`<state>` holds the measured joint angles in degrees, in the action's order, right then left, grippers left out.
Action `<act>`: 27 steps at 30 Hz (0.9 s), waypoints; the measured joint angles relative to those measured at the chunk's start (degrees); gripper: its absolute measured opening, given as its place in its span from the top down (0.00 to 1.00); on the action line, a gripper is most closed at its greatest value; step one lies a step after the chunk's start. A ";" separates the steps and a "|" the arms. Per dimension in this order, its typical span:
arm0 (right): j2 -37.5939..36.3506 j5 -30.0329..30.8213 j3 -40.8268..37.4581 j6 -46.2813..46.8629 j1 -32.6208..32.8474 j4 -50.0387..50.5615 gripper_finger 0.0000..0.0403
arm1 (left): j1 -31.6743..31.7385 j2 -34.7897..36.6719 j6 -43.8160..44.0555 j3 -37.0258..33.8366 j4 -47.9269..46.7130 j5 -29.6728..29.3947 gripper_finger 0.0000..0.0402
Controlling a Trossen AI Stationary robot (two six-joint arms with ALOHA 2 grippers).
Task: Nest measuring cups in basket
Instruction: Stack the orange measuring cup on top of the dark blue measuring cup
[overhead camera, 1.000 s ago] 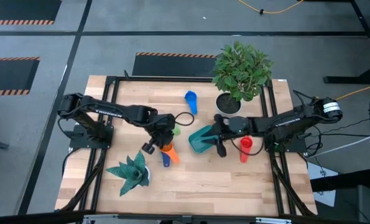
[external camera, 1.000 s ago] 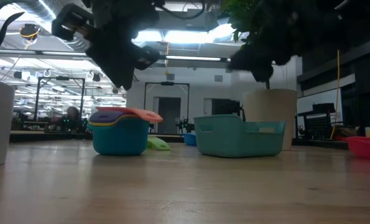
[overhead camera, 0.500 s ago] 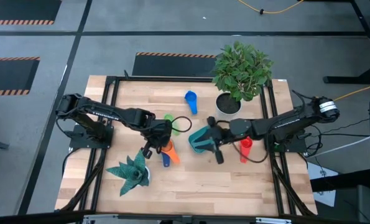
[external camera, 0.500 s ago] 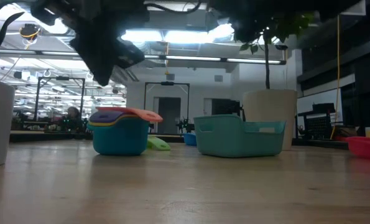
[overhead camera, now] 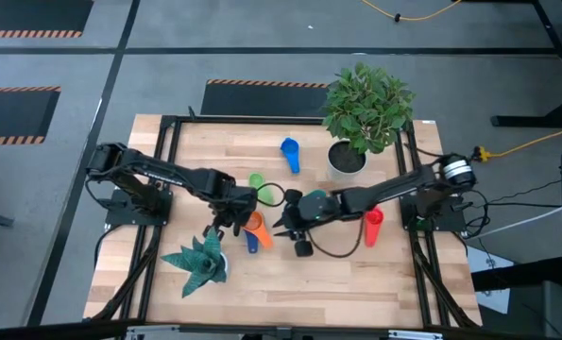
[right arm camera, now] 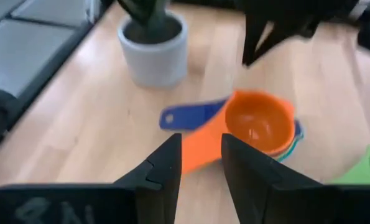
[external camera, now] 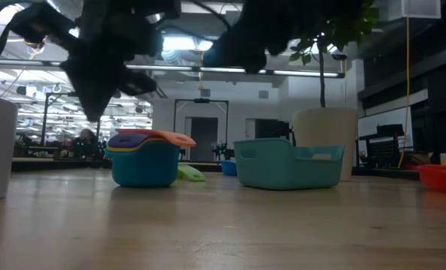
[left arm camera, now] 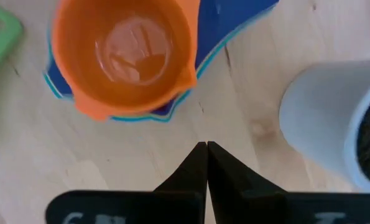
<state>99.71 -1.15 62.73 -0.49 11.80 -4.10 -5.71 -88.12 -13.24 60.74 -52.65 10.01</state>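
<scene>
Beside the teal basket (external camera: 287, 163), the nested cup stack (overhead camera: 253, 229) sits orange-topped on the table, left gripper (left arm camera: 206, 163) pinched shut and empty above it, right gripper (right arm camera: 201, 163) part-open, empty, apparently lining up on its handles.

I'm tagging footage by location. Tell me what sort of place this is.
Probably a robotics lab or workshop. A wooden table sits in a black metal frame on a grey floor with hazard-striped edging, and the low view shows ceiling strip lights and equipment benches beyond.
</scene>
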 joint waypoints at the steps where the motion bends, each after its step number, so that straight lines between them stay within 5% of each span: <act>1: 0.67 0.05 0.01 0.01 -0.01 0.27 0.71 | -0.09 0.00 0.50 -0.45 0.00 -0.03 1.00; 15: 8.23 0.13 0.01 0.25 -0.01 -0.48 0.71 | -1.64 0.00 1.25 -8.51 13.00 -0.05 1.00; 27: 12.13 0.05 0.01 2.05 0.02 -6.50 0.71 | -1.62 0.00 1.32 -8.82 17.96 -0.06 1.00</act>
<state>111.84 -1.10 62.74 1.57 11.81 -10.60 -7.33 -88.12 -11.92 51.92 -34.69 9.96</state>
